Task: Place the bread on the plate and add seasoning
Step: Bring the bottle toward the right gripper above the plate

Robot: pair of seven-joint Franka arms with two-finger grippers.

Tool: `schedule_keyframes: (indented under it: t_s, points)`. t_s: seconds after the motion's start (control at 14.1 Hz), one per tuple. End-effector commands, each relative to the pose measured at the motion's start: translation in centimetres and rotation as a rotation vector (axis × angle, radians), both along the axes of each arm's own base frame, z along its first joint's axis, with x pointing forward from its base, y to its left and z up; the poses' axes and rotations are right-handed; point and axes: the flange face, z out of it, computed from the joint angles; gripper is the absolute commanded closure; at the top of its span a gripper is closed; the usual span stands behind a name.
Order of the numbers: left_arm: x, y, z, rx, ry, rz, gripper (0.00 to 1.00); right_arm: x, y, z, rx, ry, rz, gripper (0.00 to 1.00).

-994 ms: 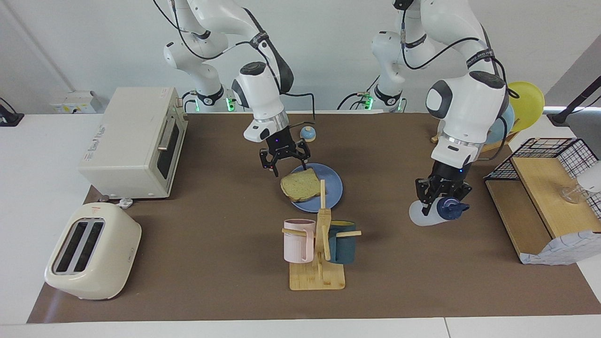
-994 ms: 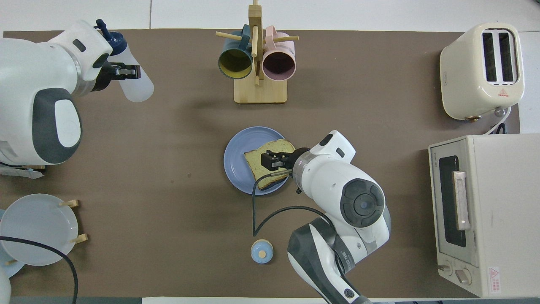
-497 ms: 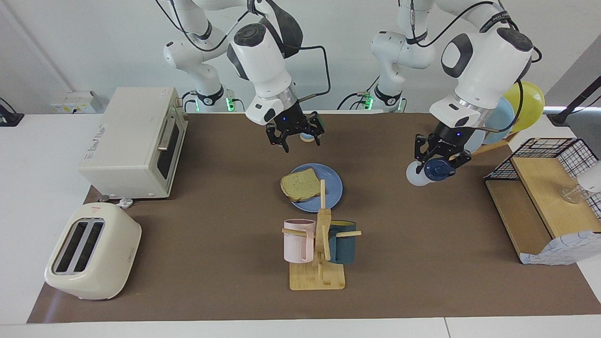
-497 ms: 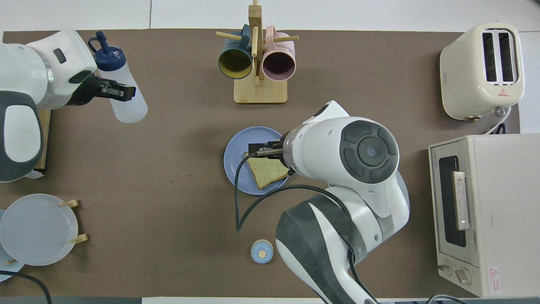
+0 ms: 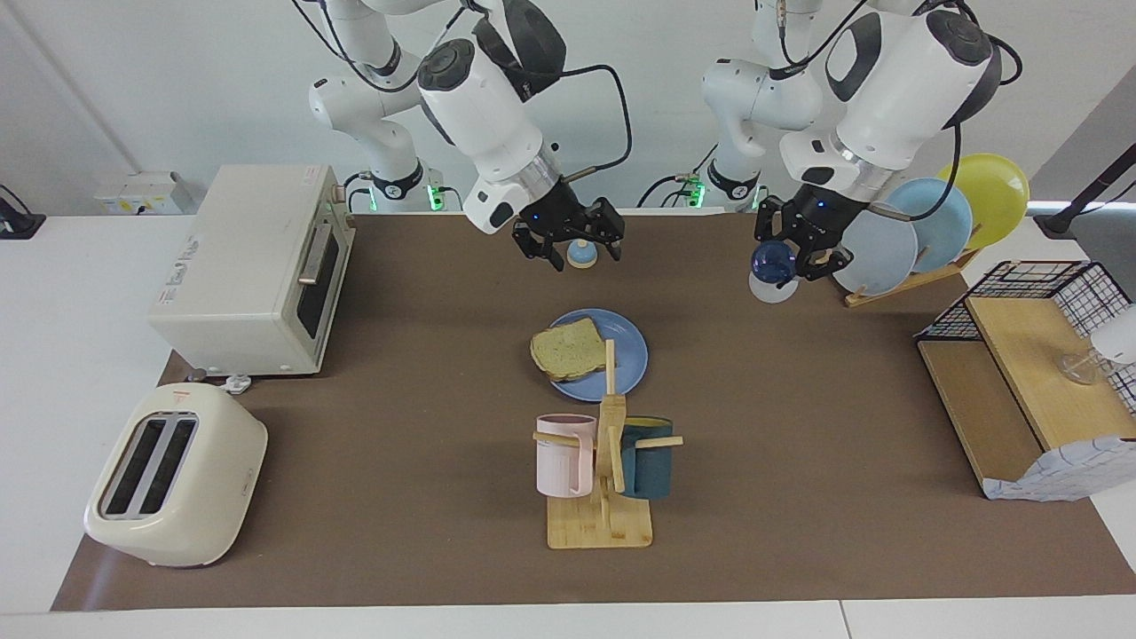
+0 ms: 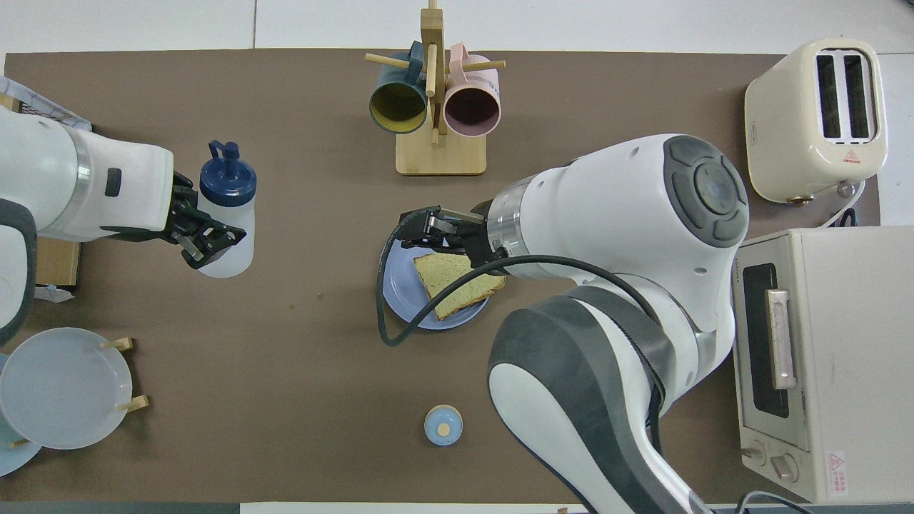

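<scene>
Now bread (image 5: 566,349) flat on plate (image 5: 628,359), right gripper (image 5: 568,238) raised above plate, fingers spread, empty, left gripper (image 5: 801,248) aloft toward left arm's end from plate, clamped on seasoning (image 5: 770,271).

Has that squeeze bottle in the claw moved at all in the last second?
Yes. The seasoning bottle, held in the left claw, has risen higher and travelled toward the robots, now up beside the plate rack.
</scene>
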Motion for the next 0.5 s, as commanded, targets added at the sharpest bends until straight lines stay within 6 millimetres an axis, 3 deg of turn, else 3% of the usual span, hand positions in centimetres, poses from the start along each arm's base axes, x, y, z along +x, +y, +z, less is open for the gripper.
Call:
schedule_keyframes:
  t_s: [0.0, 0.14, 0.43]
  points:
    - [-1.5, 0.3, 0.0, 0.013, 0.0, -0.158, 1.0, -0.7, -0.7, 2.7, 0.07, 0.048, -0.043, 0.0]
    - [-2.1, -0.4, -0.2, 0.011, -0.006, -0.259, 1.0, -0.7, -1.0, 5.0, 0.138, 0.07, -0.095, 0.0]
    - [-3.6, -2.6, -1.2, 0.022, 0.001, -0.352, 1.0, -1.0, 0.8, 9.1, 0.2, 0.09, -0.174, 0.06]
